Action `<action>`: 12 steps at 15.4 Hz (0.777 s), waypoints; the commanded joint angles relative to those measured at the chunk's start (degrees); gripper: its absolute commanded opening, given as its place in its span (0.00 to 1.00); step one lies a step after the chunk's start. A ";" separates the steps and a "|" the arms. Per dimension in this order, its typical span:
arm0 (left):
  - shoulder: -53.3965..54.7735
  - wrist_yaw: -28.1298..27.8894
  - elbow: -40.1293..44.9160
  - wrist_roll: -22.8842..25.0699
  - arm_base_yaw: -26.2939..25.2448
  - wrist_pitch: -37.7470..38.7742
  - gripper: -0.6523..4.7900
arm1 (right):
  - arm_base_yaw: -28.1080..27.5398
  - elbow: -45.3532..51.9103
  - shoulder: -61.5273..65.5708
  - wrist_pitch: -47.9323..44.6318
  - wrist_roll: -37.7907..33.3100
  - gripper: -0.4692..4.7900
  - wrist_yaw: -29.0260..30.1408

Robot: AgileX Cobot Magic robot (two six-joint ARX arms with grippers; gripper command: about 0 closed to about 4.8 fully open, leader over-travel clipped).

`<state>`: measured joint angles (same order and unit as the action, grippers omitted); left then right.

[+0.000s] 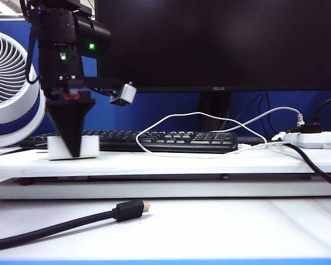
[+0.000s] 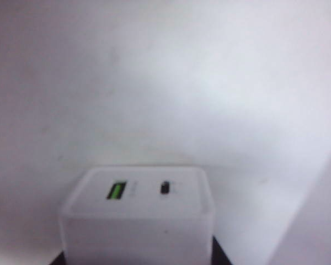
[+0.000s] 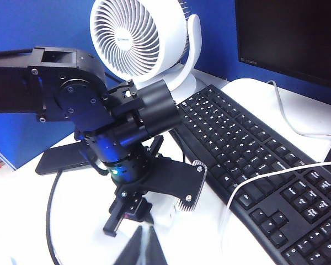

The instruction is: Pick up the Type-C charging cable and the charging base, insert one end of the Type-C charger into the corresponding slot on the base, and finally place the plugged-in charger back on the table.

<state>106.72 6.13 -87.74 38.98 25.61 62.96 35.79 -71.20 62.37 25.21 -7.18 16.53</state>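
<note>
While the charging base [image 1: 91, 148] is held just off the raised shelf board [image 1: 154, 164] at the left of the exterior view, the left hand [image 1: 73, 141] points straight down onto it, its dark fingers [image 1: 71, 124] covering the middle of the block's front. From the left wrist view the base [image 2: 137, 218] shows its face upward, with the green port [image 2: 117, 191] beside the small dark slot [image 2: 165, 187]; dark finger edges flank the block's lower corners and grip it.

Right of the base, the Type-C charging cable [image 1: 179, 117] loops up over the black keyboard [image 1: 165, 141] and comes down on the shelf board near the power strip [image 1: 314, 139], well apart from the base. Behind the keyboard rises the dark monitor [image 1: 218, 44], and a white fan [image 1: 8, 83] stands at the far left.

On the lower surface [image 1: 209, 226] in front, a thick black cable [image 1: 60, 223] lies with its gold-tipped plug [image 1: 145, 207] pointing right.

The right hand shows only its fingertips, at the bottom of its own wrist view; its jaws are closed. Its wrist camera looks across at the left arm [image 3: 99, 118], the fan [image 3: 138, 38] and the keyboard [image 3: 254, 160].
</note>
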 commanded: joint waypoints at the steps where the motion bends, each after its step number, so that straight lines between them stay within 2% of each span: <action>1: -0.61 7.80 -2.43 -1.42 0.09 0.33 0.11 | -0.87 -0.35 -0.31 0.02 3.48 0.09 -0.55; 3: -1.46 14.62 -6.69 -4.74 0.09 0.17 0.11 | -2.58 -0.50 -0.31 2.32 5.97 0.09 -4.57; 4: -1.88 21.57 -11.08 -7.28 0.09 0.11 0.11 | -4.48 -0.57 -0.39 4.46 5.97 0.09 -7.69; 6: -2.47 28.24 -16.09 -10.97 0.09 -0.52 0.11 | -7.67 -0.59 -0.48 6.54 5.97 0.09 -8.83; 10: -4.07 39.26 -24.81 -23.34 0.55 -3.82 0.11 | -15.69 -0.63 -0.55 8.02 6.05 0.09 -9.18; 11: -4.48 47.17 -26.84 -25.94 0.55 -4.11 0.11 | -18.64 -0.59 -0.39 8.09 6.05 0.09 -9.22; 12: -4.63 48.98 -27.41 -25.99 0.55 -4.02 0.11 | -19.71 -0.59 -0.26 8.22 6.05 0.09 -9.22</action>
<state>102.76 51.35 -114.43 13.52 26.11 59.53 16.67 -71.35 62.11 33.85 -1.41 7.20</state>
